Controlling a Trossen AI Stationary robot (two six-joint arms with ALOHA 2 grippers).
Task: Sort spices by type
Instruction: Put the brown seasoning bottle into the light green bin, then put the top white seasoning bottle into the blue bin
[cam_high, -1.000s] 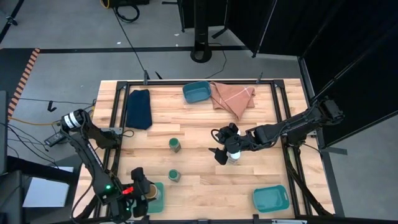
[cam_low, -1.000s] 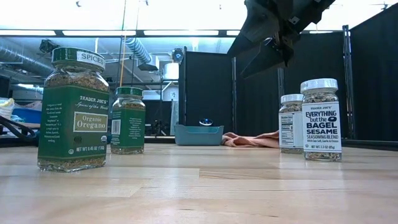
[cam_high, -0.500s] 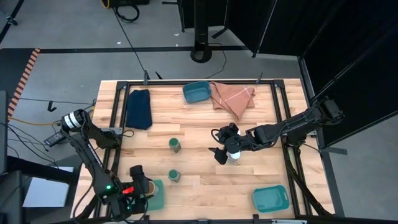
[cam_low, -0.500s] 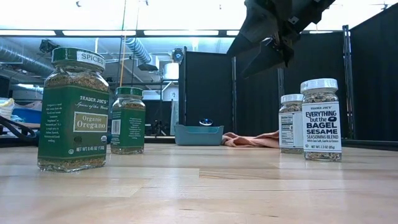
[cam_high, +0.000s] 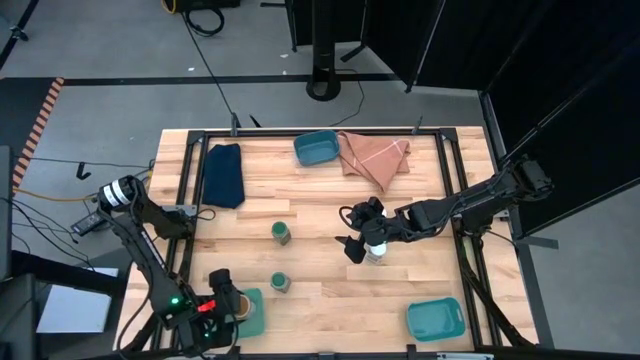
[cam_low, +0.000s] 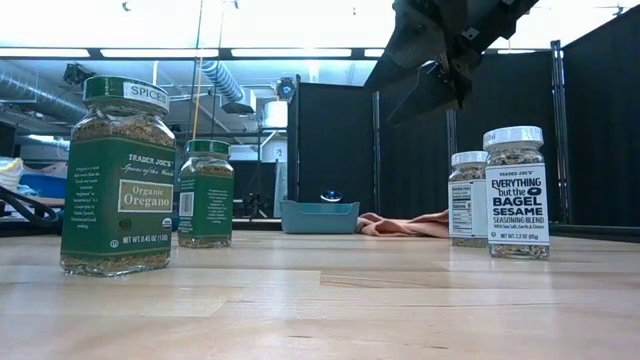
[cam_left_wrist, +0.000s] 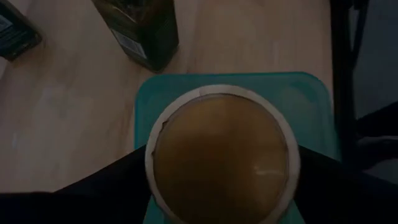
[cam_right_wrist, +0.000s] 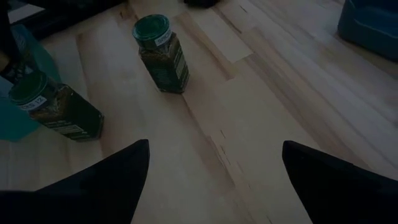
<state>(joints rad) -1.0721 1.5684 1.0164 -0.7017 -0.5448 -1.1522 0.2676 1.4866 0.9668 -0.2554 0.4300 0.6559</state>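
A tan-lidded spice jar (cam_left_wrist: 222, 155) stands upright on its base in the near-left teal tray (cam_left_wrist: 311, 93). My left gripper (cam_left_wrist: 222, 177) hovers over it, open, with a finger on either side of the lid. Two green-lidded jars (cam_high: 282, 234) (cam_high: 280, 283) stand on the table left of centre; the right wrist view also shows these two jars (cam_right_wrist: 161, 53) (cam_right_wrist: 53, 106). Two white-lidded jars (cam_low: 515, 190) (cam_low: 468, 198) stand right of centre. My right gripper (cam_high: 357, 243) hangs open above the table just left of them, holding nothing.
A teal tray (cam_high: 316, 148) sits at the far edge beside a salmon cloth (cam_high: 375, 158). A dark blue folded cloth (cam_high: 224, 175) lies at the far left. Another teal tray (cam_high: 436, 319) sits at the near right. Bare wood lies between the jar pairs.
My left gripper has turned slightly at the wrist above the near-left tray while staying in place. The jars have not moved.
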